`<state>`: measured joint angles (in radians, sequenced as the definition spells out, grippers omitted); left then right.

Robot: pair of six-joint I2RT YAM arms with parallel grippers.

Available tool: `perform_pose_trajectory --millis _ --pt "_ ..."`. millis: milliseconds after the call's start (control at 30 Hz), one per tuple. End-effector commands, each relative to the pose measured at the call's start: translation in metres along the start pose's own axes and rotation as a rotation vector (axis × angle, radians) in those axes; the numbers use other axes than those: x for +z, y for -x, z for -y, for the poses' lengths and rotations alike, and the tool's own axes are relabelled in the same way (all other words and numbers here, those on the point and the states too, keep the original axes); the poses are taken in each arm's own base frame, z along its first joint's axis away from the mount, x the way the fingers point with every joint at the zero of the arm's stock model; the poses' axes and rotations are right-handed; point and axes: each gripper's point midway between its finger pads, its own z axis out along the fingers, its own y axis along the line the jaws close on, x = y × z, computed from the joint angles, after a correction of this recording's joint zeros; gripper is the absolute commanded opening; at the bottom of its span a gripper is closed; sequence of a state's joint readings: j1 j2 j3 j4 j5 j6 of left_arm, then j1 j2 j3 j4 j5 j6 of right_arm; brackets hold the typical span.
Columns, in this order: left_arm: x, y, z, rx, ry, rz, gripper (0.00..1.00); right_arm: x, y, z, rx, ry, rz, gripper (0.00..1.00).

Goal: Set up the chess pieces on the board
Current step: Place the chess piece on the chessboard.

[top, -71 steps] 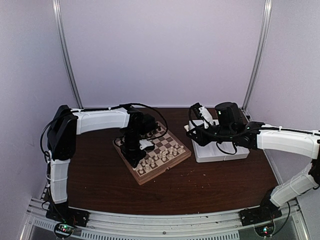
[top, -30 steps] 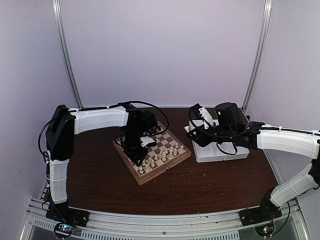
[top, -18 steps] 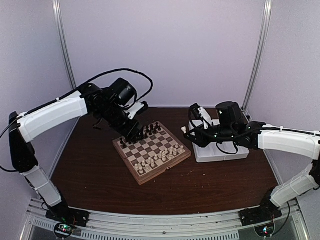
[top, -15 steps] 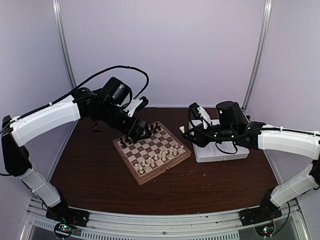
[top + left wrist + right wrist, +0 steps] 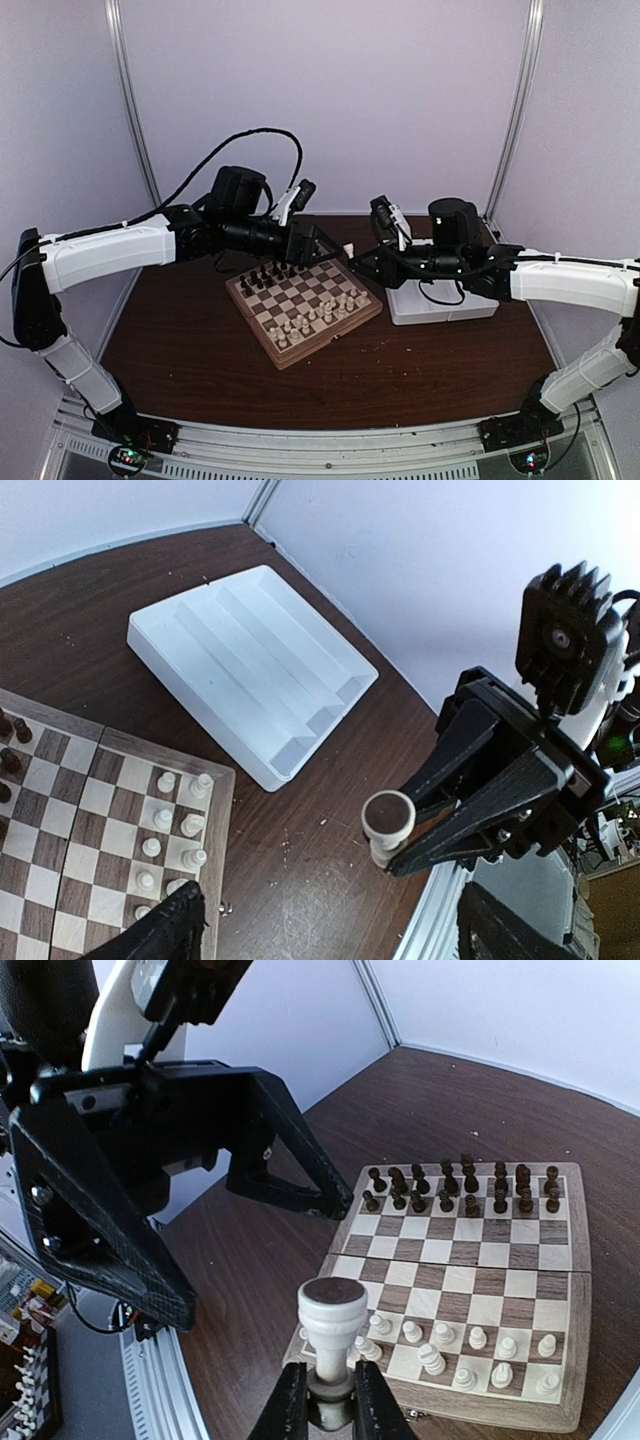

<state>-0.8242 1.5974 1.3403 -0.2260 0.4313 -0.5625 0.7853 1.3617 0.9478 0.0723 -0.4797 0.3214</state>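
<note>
The right tool [image 5: 328, 1372] is clamped on the stem of a cream chess piece [image 5: 333, 1325], a figure with a flat round base, held upside down in the air. From above, this piece hangs just off the far corner of the board [image 5: 300, 293], at about 1 o'clock from the board's middle and clear of the squares. The left tool [image 5: 322, 242] reaches in from 9 o'clock and hovers over the board's far edge, very near the held piece. Its two black fingers are spread wide apart with nothing between them. The board lies turned like a diamond in the middle of the dark counter [image 5: 200, 360]. The other cream chess pieces [image 5: 322, 312] stand in two rows along the board's 4 o'clock edge. The dark pieces [image 5: 278, 273] stand in rows along the opposite edge, at 11 o'clock. A white tray [image 5: 440, 305] with long ridged compartments lies on the counter at 3 o'clock from the board, close to it but not touching, under the right arm.
</note>
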Motion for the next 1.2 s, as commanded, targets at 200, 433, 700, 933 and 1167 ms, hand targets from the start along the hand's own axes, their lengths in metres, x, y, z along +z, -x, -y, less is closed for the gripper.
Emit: perform_pose_trajectory --millis 200,433,700,933,1167 --pt "-0.012 0.044 0.027 0.019 -0.075 0.153 0.79 -0.002 0.024 -0.024 -0.065 0.051 0.049 0.09" --pt "0.005 0.039 0.029 -0.047 -0.139 0.125 0.61 -0.001 0.026 -0.016 -0.089 0.0 0.05 0.09" --pt "0.016 0.035 0.03 -0.085 -0.188 0.108 0.49 0.001 0.022 -0.014 -0.121 -0.018 0.019 0.09" --pt "0.026 0.03 0.033 -0.099 -0.226 0.067 0.35 0.003 0.023 -0.013 -0.131 -0.022 0.018 0.09" --pt "0.032 0.026 0.031 -0.106 -0.222 0.047 0.25 0.006 0.017 -0.008 -0.13 -0.038 -0.007 0.09"
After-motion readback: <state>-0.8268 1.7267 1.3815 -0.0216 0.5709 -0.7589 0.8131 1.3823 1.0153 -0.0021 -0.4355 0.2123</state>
